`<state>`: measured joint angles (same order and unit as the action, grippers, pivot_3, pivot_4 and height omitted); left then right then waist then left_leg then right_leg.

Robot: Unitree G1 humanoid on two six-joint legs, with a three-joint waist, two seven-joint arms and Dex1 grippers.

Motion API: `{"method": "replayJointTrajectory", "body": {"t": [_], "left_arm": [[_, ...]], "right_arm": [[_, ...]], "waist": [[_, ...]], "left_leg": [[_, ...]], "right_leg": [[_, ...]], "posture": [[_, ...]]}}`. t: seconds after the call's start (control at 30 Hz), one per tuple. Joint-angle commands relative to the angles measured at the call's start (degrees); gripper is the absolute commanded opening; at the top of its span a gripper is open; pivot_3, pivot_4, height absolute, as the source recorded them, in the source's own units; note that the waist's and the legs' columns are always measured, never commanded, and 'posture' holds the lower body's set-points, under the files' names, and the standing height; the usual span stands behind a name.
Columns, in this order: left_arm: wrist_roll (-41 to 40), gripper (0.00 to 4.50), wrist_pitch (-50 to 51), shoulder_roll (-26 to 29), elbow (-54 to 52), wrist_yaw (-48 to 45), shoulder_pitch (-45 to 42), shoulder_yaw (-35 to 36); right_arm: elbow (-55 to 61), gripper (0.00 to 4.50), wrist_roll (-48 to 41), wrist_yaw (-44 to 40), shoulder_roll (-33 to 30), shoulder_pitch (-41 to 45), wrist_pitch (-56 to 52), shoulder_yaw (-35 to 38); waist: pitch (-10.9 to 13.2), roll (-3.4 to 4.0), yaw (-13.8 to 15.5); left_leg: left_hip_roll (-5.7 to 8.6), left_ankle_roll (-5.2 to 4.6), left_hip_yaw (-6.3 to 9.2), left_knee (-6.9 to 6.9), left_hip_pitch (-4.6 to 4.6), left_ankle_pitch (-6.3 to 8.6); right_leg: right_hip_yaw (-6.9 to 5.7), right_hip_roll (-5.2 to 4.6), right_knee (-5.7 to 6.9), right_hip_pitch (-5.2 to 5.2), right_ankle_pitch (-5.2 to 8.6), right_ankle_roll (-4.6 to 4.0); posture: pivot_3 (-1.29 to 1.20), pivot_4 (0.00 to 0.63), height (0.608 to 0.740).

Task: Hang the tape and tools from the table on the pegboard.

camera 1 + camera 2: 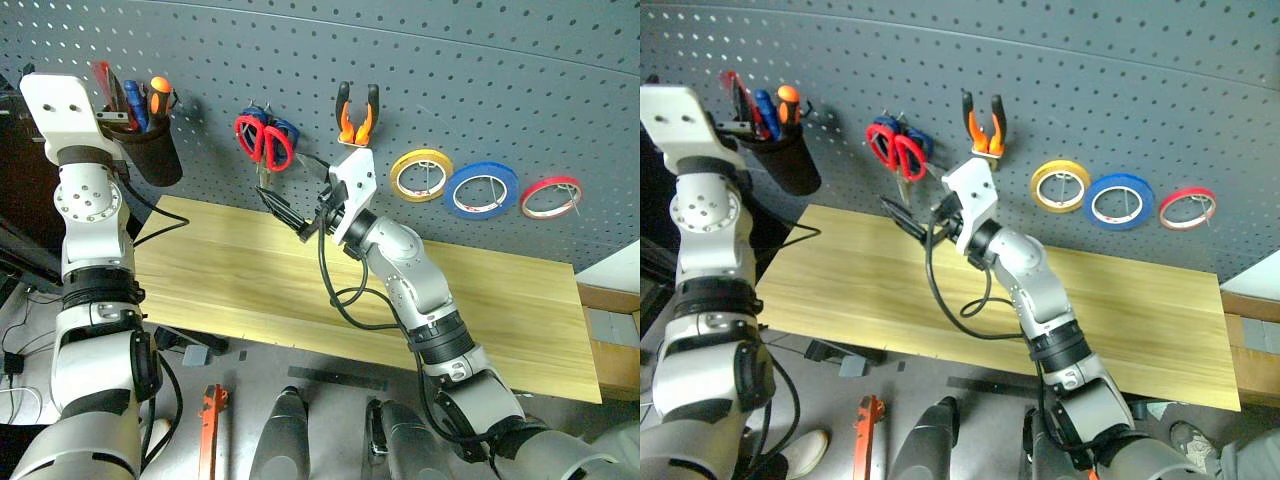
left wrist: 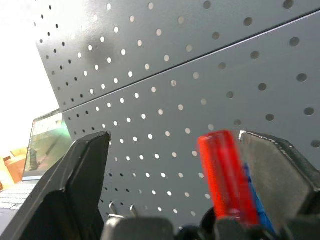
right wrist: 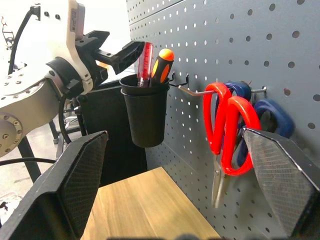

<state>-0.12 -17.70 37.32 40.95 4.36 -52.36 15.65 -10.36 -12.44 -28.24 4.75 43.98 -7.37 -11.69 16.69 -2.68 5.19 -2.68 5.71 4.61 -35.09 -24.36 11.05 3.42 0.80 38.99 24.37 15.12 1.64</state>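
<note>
Left gripper (image 3: 117,54) stood apart over the black plastic cup (image 3: 145,112), slim red-handled screwdriver (image 2: 227,175) between its fingers, seated in cup. Right gripper (image 1: 290,215) gaped below red-handled scissors (image 1: 263,142).

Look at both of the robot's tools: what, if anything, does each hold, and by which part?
Nothing is held. The left tool stands open around the red-handled slim screwdriver in the black cup; the right tool is open before the red-handled scissors.

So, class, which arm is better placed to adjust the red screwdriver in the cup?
Probably left: its open gripper is at the black cup, the red screwdriver handle between its fingers. The right gripper is by the red scissors.
</note>
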Motion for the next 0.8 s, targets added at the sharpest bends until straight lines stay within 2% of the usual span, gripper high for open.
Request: {"method": "replayJointTrajectory", "body": {"t": [0.03, 0.23, 0.5, 0.6, 0.7, 0.8], "left_arm": [[-0.88, 4.45, 0.69, 0.39, -3.78, 0.19, 0.13, 1.29], [-4.11, 4.45, 8.85, -2.19, -15.95, -1.13, 4.96, 2.23], [-12.82, 4.45, 38.97, -12.49, -62.68, 2.07, 26.71, 2.09], [-14.4, 4.45, 48.56, -17.08, -75.58, 4.67, 34.17, 0.8], [-15.44, 4.45, 54.28, -20.41, -81.88, 3.88, 42.3, -2.48], [-16.65, 4.45, 58.36, -22.72, -78.64, 1.25, 48.21, -6.41]], "right_arm": [[0.88, 4.5, -0.14, -0.36, 0.36, 1.41, 1.77, 0.98], [2.67, 4.5, -0.22, -1.06, -0.29, 0.47, 1.26, 0.93], [20.99, 4.5, -1.87, -0.03, -7.06, -9.5, -9.55, 1.2], [27.9, 4.5, -2.16, 1.14, -10.3, -15.22, -13.94, 2.09], [32.6, 4.5, -1.06, 2.11, -14.07, -22.68, -15.86, 2.64], [33.35, 4.5, 0.26, 3.95, -16.52, -28.83, -16.2, 3.61]], "waist": [[0.0, -0.01, 0.23], [-0.02, -0.01, 0.68], [-0.19, -0.19, 1.35], [-0.37, -0.19, 1.89], [-1.23, -0.14, 2.37], [-2.15, -0.03, 2.54]], "left_leg": [[0.0, 0.0, 0.0, 0.0, 0.0, 0.0], [-0.01, 0.06, 0.0, 0.0, 0.0, -0.03], [-0.01, 0.08, 0.01, 0.0, -0.05, -0.04], [-0.01, 0.08, 0.02, -0.05, -0.04, -0.04], [-0.01, -0.05, 0.01, -0.09, 0.06, 0.03], [0.03, -0.08, -0.04, -0.06, 0.53, 0.05]], "right_leg": [[0.0, 0.0, 0.0, 0.0, 0.0, 0.0], [0.01, 0.0, 0.01, 0.0, 0.0, -0.01], [0.02, -0.09, -0.02, -0.02, -0.01, -0.01], [0.05, -0.09, -0.01, -0.04, -0.01, -0.01], [0.1, -0.06, 0.05, -0.11, -0.01, -0.01], [0.16, -0.06, 0.04, -0.51, 0.0, -0.01]], "posture": [[0.29, 0.213, 0.74], [0.29, 0.21, 0.74], [0.3, 0.204, 0.74], [0.3, 0.195, 0.74], [0.3, 0.185, 0.74], [0.28, 0.157, 0.74]]}}
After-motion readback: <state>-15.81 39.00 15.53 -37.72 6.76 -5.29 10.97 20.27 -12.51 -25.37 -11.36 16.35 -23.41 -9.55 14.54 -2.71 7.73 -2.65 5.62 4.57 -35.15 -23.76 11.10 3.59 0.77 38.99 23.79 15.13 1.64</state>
